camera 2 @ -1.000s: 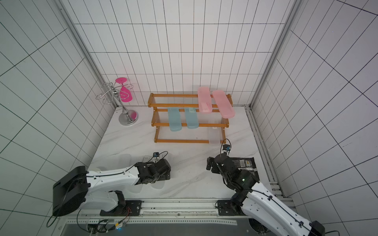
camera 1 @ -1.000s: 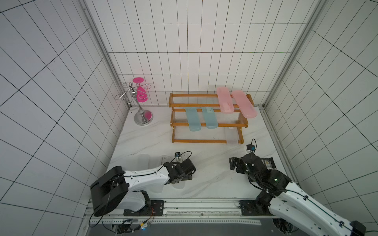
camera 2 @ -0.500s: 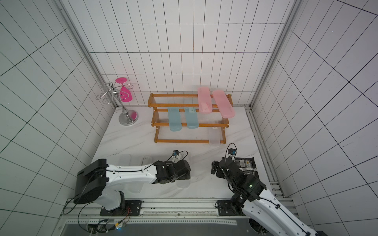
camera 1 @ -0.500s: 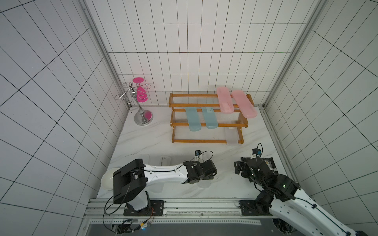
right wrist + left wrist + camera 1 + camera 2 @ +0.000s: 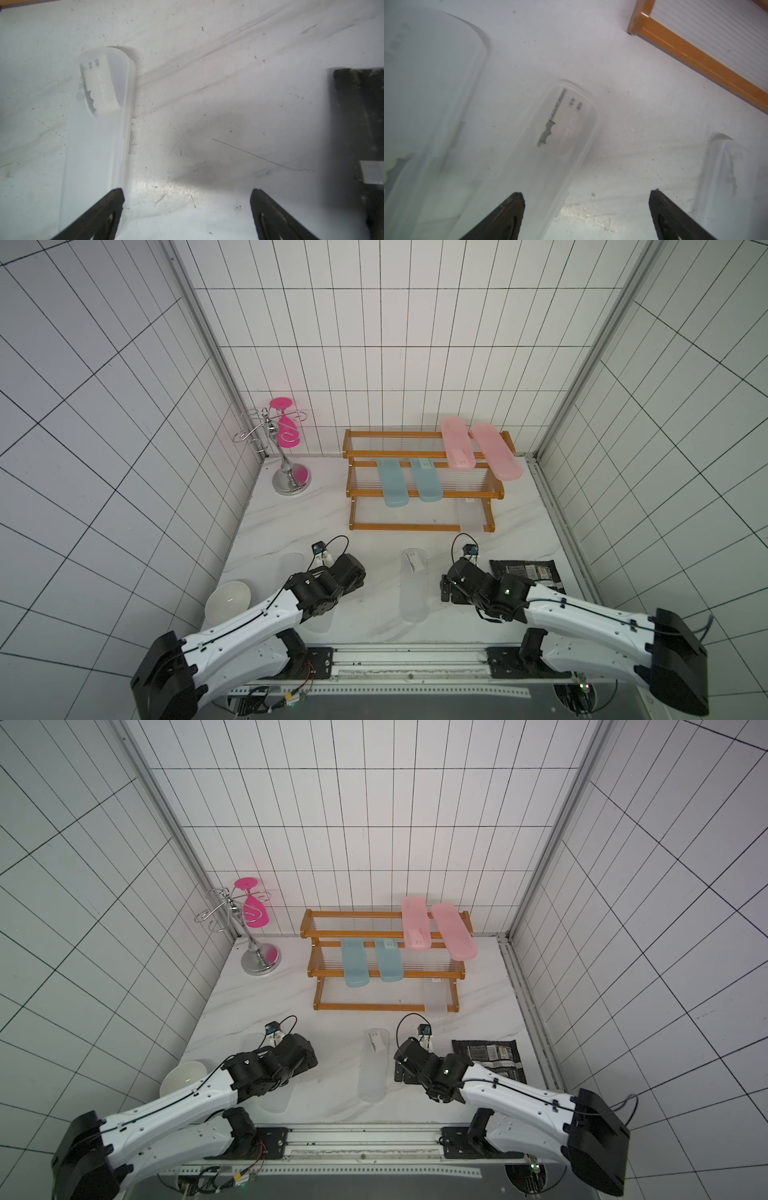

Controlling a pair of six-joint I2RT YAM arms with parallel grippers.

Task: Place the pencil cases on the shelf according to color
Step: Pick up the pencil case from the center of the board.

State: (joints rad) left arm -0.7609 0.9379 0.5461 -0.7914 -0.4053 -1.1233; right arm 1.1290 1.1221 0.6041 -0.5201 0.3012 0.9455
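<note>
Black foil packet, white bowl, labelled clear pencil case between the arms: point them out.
Black foil packet (image 5: 528,572): in a top view, its middle.
White bowl (image 5: 228,601): in a top view, its hollow.
Labelled clear pencil case (image 5: 414,594): in a top view, mid-lid.

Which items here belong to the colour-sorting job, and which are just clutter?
Job:
shelf
pink pencil cases, top tier
teal pencil cases, middle tier
clear pencil case, bottom tier
clear pencil cases on the table

Lying about:
black foil packet
white bowl
chrome stand with pink glass
</note>
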